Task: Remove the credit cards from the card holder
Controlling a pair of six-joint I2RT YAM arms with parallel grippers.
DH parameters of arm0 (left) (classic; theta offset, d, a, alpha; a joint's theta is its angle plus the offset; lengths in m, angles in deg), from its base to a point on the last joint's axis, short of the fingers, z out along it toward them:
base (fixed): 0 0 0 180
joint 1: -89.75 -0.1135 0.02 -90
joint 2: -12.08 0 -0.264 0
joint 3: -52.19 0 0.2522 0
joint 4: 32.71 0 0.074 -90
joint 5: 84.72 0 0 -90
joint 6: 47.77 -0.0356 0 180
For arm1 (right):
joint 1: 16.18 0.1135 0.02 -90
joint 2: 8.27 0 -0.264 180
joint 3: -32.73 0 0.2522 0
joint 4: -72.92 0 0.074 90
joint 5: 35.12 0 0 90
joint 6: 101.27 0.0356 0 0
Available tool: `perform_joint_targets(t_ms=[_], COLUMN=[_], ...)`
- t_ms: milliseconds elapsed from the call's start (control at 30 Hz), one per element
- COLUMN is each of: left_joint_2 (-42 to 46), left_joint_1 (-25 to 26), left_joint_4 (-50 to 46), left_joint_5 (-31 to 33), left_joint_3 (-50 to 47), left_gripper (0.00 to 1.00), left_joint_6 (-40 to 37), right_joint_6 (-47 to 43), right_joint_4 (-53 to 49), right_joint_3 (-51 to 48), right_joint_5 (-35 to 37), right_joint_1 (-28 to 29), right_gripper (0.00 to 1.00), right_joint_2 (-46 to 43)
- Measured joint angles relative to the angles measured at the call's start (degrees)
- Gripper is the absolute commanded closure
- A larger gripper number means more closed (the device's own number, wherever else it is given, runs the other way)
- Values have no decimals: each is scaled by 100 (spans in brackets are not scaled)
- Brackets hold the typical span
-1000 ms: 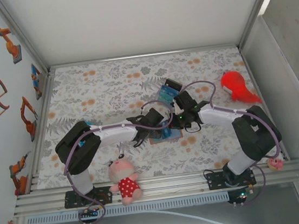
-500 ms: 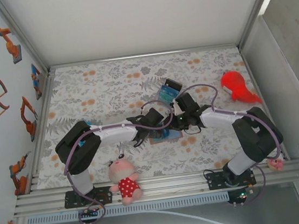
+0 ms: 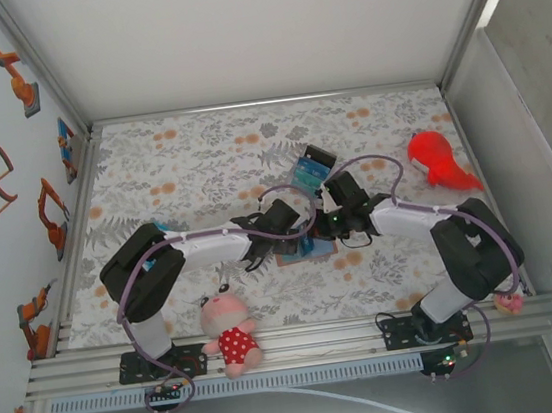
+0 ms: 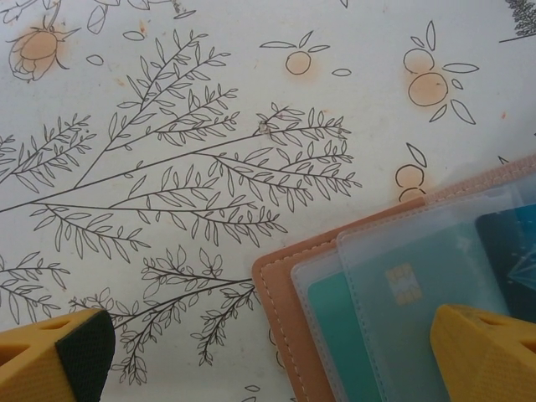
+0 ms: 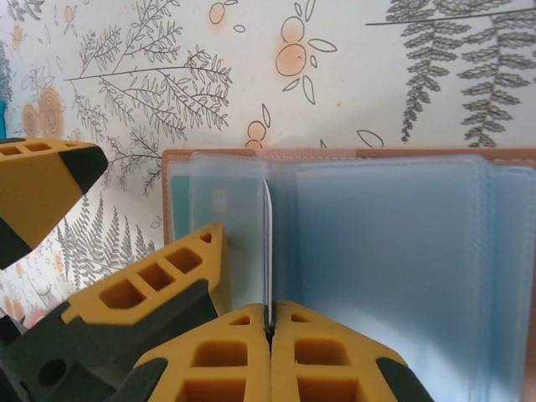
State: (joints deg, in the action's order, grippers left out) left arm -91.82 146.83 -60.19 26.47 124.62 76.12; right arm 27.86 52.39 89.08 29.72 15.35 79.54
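The card holder (image 5: 251,154) lay open on the table (image 4: 167,126), just ahead of the right hand (image 5: 270,335), which was closed on one thin upright leaf (image 5: 268,234); card or sleeve, we could not tell. The left hand (image 4: 268,360) stood wide open, straddling the holder's corner. We judged the cards (image 4: 352,335) light, stiff and slick, the sleeves (image 5: 394,251) limp; the best hold was a card's exposed edge, with the holder pinned.
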Motion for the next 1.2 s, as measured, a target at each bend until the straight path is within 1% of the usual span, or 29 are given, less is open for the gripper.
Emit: perform_joint_targets(t_ms=[267, 433, 667, 900, 1200], left_joint_2=[92, 234, 737, 1464, 2273], left_joint_1=[-103, -125, -125, -125, -223], left_joint_4=[17, -81, -175, -267, -267], left_joint_5=[24, 46, 144, 503, 990], left_joint_3=[-94, -136, -164, -319, -732], left_gripper=[3, 3, 3, 3, 3], left_joint_6=[-57, -184, -221, -133, 131], right_joint_6=[-350, -824, -1720, -2739, -4092], right_joint_4=[-627, -1161, -1829, -2118, -2361], right_joint_3=[140, 581, 1497, 2503, 3773], right_joint_5=[297, 623, 1346, 1965, 2533], right_joint_1=[-72, -76, -120, -192, -334], right_gripper=[100, 100, 100, 100, 100], right_joint_2=[-531, -710, -719, -240, 859])
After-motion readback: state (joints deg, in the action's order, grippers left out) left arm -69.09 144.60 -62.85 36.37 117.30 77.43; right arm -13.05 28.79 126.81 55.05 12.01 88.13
